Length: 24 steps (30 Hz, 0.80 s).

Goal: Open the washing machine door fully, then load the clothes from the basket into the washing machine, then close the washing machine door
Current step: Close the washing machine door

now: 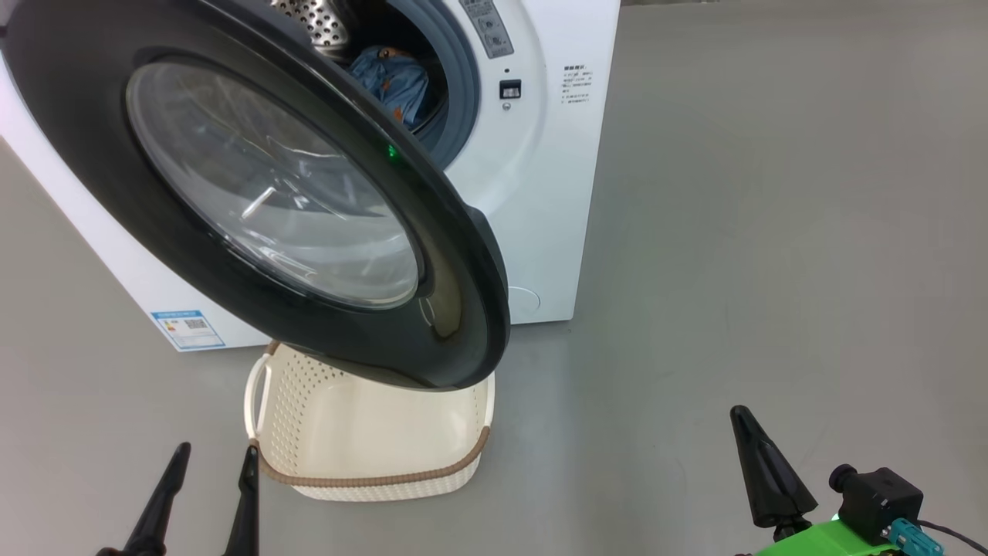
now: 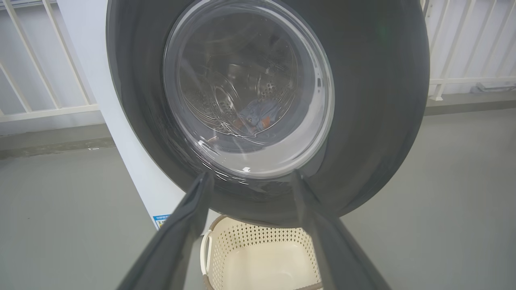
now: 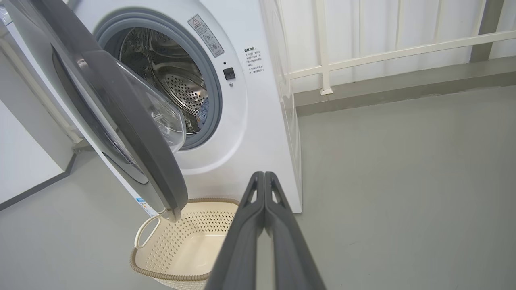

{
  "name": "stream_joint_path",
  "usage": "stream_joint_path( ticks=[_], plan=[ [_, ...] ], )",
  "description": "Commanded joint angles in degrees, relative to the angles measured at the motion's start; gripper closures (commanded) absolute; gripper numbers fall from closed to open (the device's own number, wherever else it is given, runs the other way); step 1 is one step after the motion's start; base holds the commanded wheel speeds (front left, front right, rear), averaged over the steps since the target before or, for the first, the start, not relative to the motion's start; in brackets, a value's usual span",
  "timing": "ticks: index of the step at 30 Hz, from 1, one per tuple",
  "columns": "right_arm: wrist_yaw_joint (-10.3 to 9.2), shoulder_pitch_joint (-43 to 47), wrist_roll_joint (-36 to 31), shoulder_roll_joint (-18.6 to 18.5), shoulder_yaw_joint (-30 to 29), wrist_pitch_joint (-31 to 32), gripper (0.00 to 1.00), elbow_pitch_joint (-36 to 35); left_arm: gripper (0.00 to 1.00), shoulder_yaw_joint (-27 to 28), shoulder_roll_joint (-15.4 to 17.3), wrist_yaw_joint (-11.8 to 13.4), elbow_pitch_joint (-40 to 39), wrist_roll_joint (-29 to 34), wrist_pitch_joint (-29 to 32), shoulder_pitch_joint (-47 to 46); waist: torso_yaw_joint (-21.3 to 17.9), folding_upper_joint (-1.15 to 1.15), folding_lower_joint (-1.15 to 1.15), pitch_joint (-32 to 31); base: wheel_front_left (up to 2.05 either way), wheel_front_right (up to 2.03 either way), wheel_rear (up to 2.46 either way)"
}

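Head view, door (image 1: 262, 193) ajar, clothes (image 1: 394, 81) seemingly inside

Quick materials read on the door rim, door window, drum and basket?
Door rim: glossy black plastic, probably; it shows reflections.
Door window: clear glass or hard plastic; see-through, bulging, sharp highlights.
Drum: bright metal, likely stainless steel; punched holes, shine.
Basket: matte cream moulded plastic, perforated walls; brown rim looks woven, possibly moulded.

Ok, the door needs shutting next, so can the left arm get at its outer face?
Probably yes: the open left gripper faces the washing machine door head-on, nothing between them; the basket sits below.
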Motion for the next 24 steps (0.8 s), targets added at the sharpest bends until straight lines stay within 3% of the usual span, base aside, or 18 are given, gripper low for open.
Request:
stream_joint_path(
  ticks=[1, 8, 15, 24],
  plan=[
    [0.16, -1.02, 0.20, -0.09, 1.37, -0.28, 1.00, -1.17, 0.00, 1.84, 0.20, -0.14, -1.15, -0.15, -0.36, -1.18, 0.00, 0.00, 0.00, -0.13, 0.00, 0.00, 0.00],
    [0.16, -1.50, 0.59, -0.09, 0.79, -0.28, 1.00, -4.16, 0.00, 1.82, 0.31, -0.14, -1.27, -0.33, -0.36, -1.12, -0.06, 0.00, 0.00, -0.10, 0.00, 0.00, 0.00],
    [0.16, -4.36, 1.58, -0.09, 1.23, -0.28, 1.00, -16.40, 0.00, 1.61, 0.48, -0.14, -1.45, -0.55, -0.36, -1.10, 0.00, 0.00, 0.00, 0.11, 0.00, 0.00, 0.00],
    [0.16, -10.74, 2.68, -0.85, 10.87, -0.28, 1.00, -32.31, 0.00, 0.31, 0.37, -0.14, -1.13, -1.00, -0.36, -1.89, 1.13, 0.00, 0.00, 0.20, 0.00, 0.00, 0.00]
  ],
)
